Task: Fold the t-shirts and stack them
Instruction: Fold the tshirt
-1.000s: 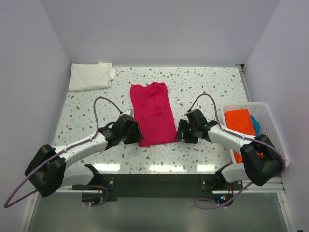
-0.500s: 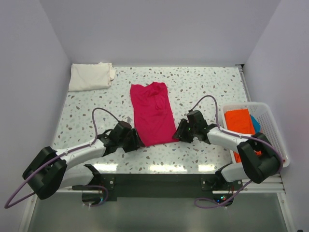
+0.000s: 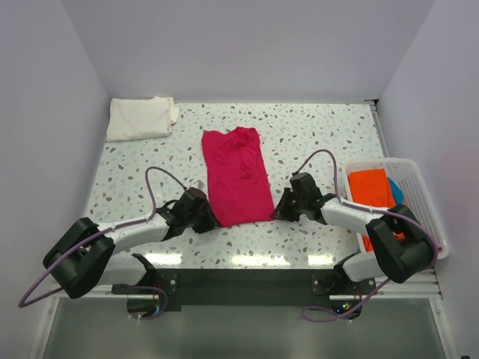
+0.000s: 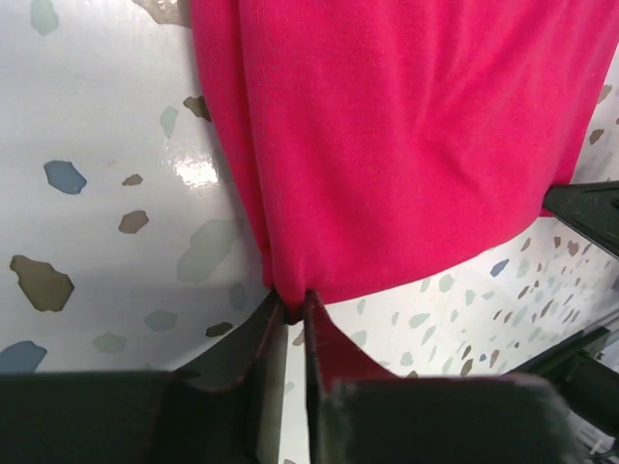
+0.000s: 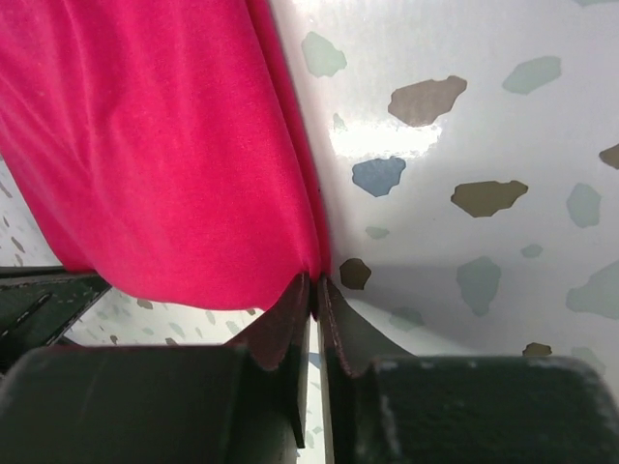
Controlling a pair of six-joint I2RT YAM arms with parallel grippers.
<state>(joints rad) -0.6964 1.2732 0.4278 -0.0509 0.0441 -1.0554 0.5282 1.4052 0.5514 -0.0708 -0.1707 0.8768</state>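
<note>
Two pairs of fingers pinch the near hem of one magenta-red t-shirt [image 3: 238,176] lying flat in the middle of the speckled worktop [image 3: 322,142].
Four t-shirts are in sight, by my count. The magenta-red t-shirt runs lengthwise, its neck toward 12 o'clock. The left fingers [image 4: 295,309] are clamped on its 7 o'clock hem corner and the right fingers [image 5: 314,290] on its 5 o'clock corner, with cloth nipped between each pair of tips. One cream-white t-shirt [image 3: 141,117] sits folded at 10 o'clock in the far corner, well apart. One white mesh basket [image 3: 419,176] at 3 o'clock holds one orange t-shirt [image 3: 372,187], with a sliver of one blue t-shirt [image 3: 397,196] showing just beside it. Both arms lie low, reaching in from 6 o'clock.
</note>
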